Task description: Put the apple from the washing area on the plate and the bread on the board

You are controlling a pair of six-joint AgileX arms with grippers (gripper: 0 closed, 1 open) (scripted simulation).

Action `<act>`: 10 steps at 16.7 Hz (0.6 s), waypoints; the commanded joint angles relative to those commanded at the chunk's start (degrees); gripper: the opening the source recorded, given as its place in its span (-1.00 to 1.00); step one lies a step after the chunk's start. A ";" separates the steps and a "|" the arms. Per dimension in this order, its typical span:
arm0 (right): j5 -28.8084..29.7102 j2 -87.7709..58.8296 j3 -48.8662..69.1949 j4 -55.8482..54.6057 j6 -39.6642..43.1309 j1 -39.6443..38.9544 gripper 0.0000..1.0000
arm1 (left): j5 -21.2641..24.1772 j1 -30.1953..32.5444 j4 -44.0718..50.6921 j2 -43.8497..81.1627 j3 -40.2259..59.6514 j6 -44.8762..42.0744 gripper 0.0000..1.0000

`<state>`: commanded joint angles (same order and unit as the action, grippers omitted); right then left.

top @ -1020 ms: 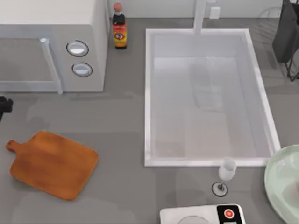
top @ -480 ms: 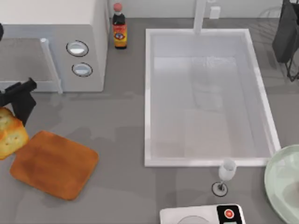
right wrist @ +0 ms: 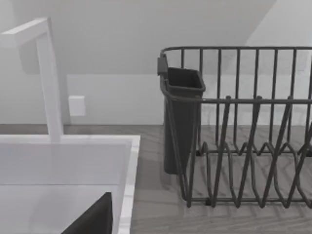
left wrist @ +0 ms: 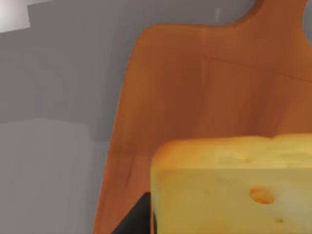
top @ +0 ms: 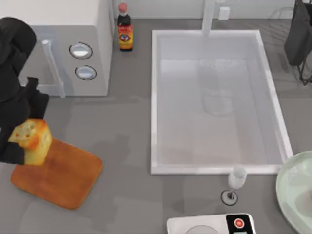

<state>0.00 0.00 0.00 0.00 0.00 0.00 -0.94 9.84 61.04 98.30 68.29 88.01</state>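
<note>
My left gripper (top: 23,144) is shut on the bread (top: 34,140), a golden-yellow chunk with a toasted top, held above the left end of the orange-brown board (top: 66,178). The left wrist view shows the bread (left wrist: 234,190) close up over the board (left wrist: 195,87), with a dark finger (left wrist: 136,220) beside it. The board's handle is hidden under the arm. The white sink (top: 155,107) holds no fruit that I can see; the apple is out of view. The mint-green plate (top: 292,192) lies at the right edge. A dark part of my right gripper (right wrist: 92,219) shows near the sink rim (right wrist: 127,185).
A white microwave (top: 92,53) and a sauce bottle (top: 125,29) stand at the back left. A wine glass (top: 236,181) and a white device with a red button (top: 209,225) sit in front of the sink. A dark dish rack (right wrist: 243,146) stands at the back right.
My left arm has come in from the left edge carrying the bread, moving right over the board's left end and covering its handle. Nothing else has moved.
</note>
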 joint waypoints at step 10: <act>0.00 0.00 0.00 0.00 0.00 0.00 1.00 | -0.13 1.75 -1.21 -0.58 -0.97 9.28 -1.00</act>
<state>0.00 0.00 0.00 0.00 0.00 0.00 -1.07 11.60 59.84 97.71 67.32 97.28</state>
